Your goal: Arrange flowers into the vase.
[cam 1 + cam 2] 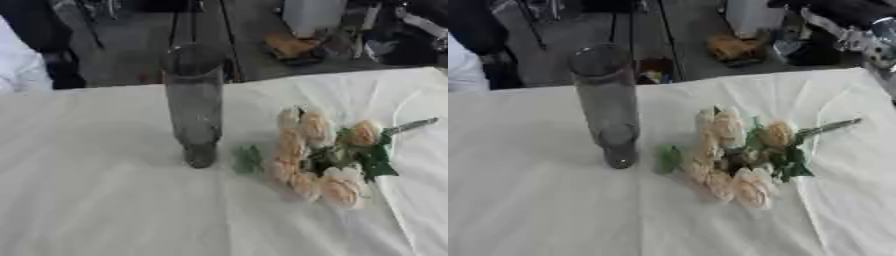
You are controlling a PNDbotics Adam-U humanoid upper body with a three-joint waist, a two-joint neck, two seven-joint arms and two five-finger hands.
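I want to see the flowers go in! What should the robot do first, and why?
Probably reach the right arm down to the stem. The flowers lie flat on the white cloth, right of the upright vase, which holds none. The stem pokes out toward the right, and no hand holds anything.

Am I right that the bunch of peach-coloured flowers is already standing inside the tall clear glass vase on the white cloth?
Not quite: the bunch of peach-coloured flowers lies on the white cloth, to the right of the tall clear glass vase, which holds no flowers. The left eye view shows this.

Vase (194, 105) clear glossy glass; tablecloth (96, 200) white matt creased cloth; flowers (319, 150) soft peach petals.
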